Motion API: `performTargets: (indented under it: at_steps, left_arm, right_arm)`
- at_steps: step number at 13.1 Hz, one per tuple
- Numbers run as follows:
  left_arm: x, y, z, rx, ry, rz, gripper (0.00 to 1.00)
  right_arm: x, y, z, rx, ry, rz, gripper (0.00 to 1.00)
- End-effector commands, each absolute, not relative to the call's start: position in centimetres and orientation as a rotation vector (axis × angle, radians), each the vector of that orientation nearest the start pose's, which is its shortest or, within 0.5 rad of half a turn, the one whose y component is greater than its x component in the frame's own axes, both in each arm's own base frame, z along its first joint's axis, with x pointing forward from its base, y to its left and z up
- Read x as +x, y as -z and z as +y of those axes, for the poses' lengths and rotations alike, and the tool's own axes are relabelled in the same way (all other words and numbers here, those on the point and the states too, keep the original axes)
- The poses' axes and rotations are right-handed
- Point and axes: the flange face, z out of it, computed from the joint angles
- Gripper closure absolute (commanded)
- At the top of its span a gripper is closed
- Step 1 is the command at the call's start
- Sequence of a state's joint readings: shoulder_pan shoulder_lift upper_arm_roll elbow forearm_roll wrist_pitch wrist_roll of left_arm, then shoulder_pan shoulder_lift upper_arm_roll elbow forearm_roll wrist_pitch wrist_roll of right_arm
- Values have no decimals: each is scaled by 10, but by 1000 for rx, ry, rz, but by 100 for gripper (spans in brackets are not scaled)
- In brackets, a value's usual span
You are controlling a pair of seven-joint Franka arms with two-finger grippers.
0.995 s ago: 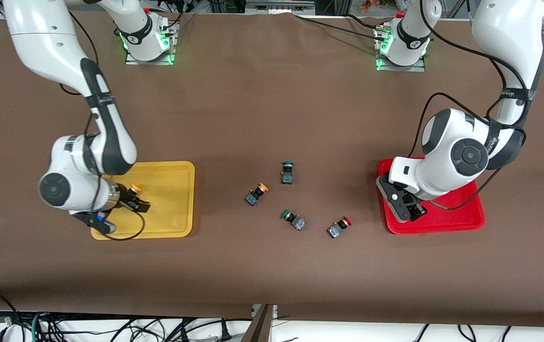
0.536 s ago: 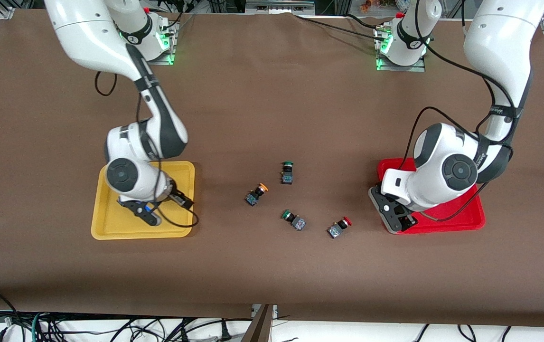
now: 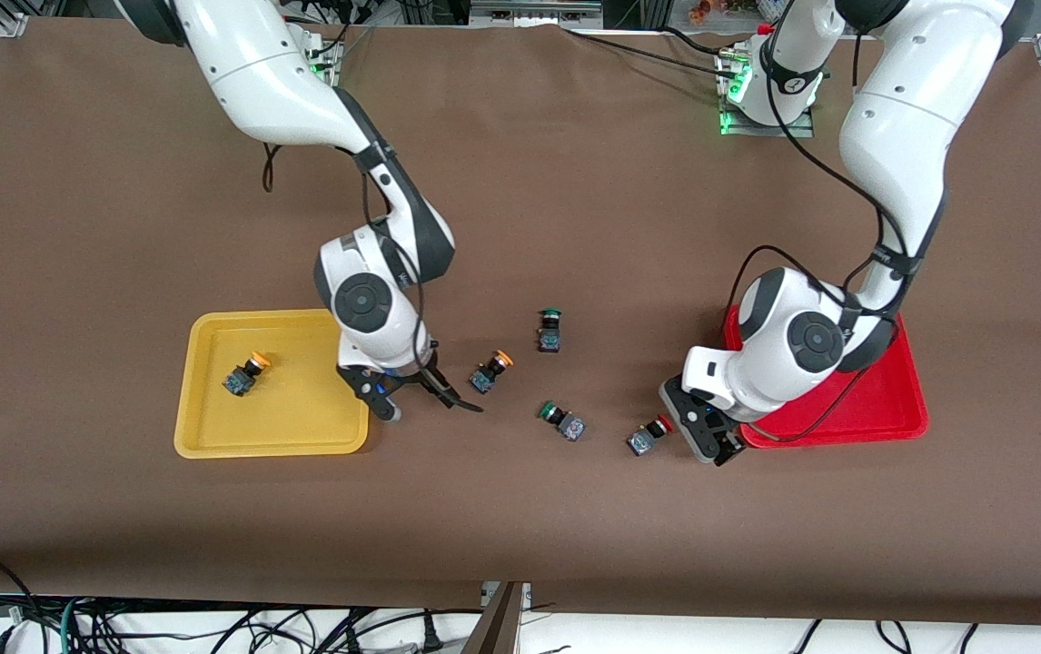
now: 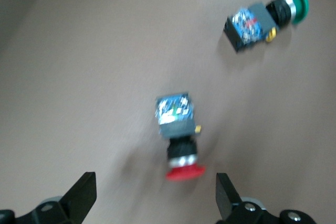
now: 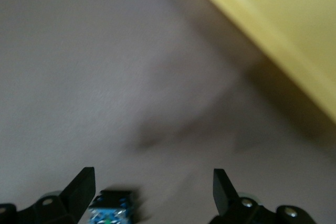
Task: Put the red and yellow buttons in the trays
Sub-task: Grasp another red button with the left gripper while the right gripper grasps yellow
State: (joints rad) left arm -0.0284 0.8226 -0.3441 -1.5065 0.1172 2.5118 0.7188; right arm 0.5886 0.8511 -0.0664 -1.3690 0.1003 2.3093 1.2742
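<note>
One yellow button (image 3: 243,374) lies in the yellow tray (image 3: 212,427). A second yellow button (image 3: 491,370) lies on the table mid-way between the trays. My right gripper (image 3: 421,400) is open and empty, low over the table between the yellow tray and that button. In the right wrist view (image 5: 152,190) a dark button body (image 5: 110,209) shows by one finger, its cap out of view. A red button (image 3: 649,434) lies beside the red tray (image 3: 893,400). My left gripper (image 3: 711,440) is open just beside it; the red button (image 4: 178,135) lies ahead of the open gripper (image 4: 155,195). The left arm hides part of the red tray.
Two green-capped switches lie on the table, one (image 3: 550,329) farther from the front camera, one (image 3: 561,421) between the yellow and red buttons. The nearer one also shows in the left wrist view (image 4: 262,19). The yellow tray's rim (image 5: 273,30) shows in the right wrist view.
The right gripper left a yellow button in the yellow tray and moved toward the middle of the table. The left gripper moved off the red tray toward the red button.
</note>
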Motion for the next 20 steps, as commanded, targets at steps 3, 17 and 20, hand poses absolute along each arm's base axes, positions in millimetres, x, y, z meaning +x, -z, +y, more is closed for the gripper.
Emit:
performTargets:
  at_steps: [3, 17, 20]
  left_arm:
    - [712, -187, -237, -2884, 571, 1510, 0]
    - [707, -176, -257, -2896, 593, 1520, 74]
    - [707, -181, -258, -2893, 598, 1523, 80]
  right_arm:
    - [631, -195, 434, -2798, 76, 1178, 1]
    - [607, -174, 465, -2828, 89, 1098, 78]
    - [615, -191, 457, -2854, 86, 1079, 88]
